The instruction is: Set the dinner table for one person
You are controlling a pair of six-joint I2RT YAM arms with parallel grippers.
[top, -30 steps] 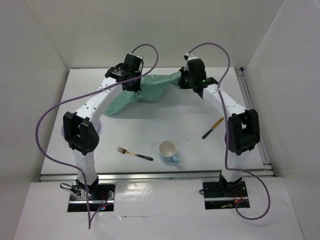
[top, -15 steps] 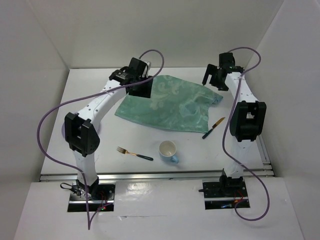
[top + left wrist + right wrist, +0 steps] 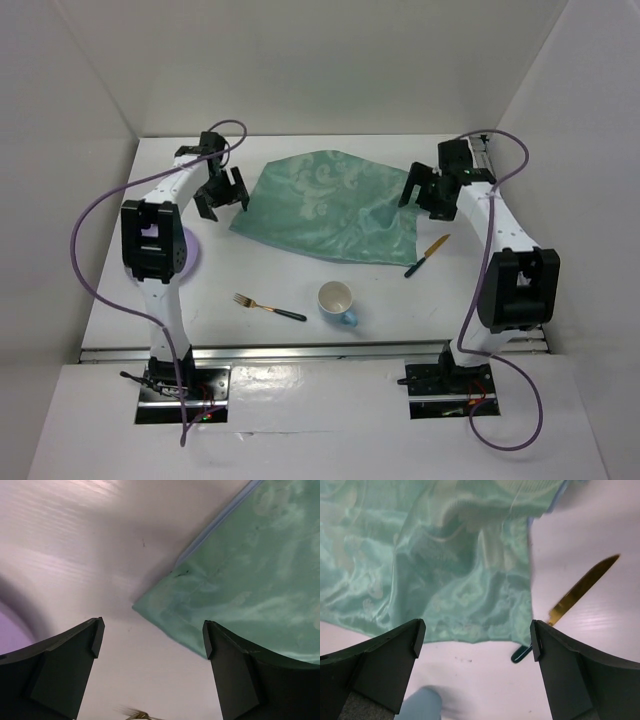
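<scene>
Robot lab — plain white walls (image 3: 330,60), rail-edged dinner table (image 3: 290,270)

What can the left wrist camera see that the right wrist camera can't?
Only the left wrist view shows a pale purple curved edge at the side and a blurry gold fork tip at the bottom. Only the right wrist view shows the gold-bladed knife with a dark handle and a blurry light blue mug. Both show the teal-green patterned cloth lying on the plain white dinner table.
</scene>
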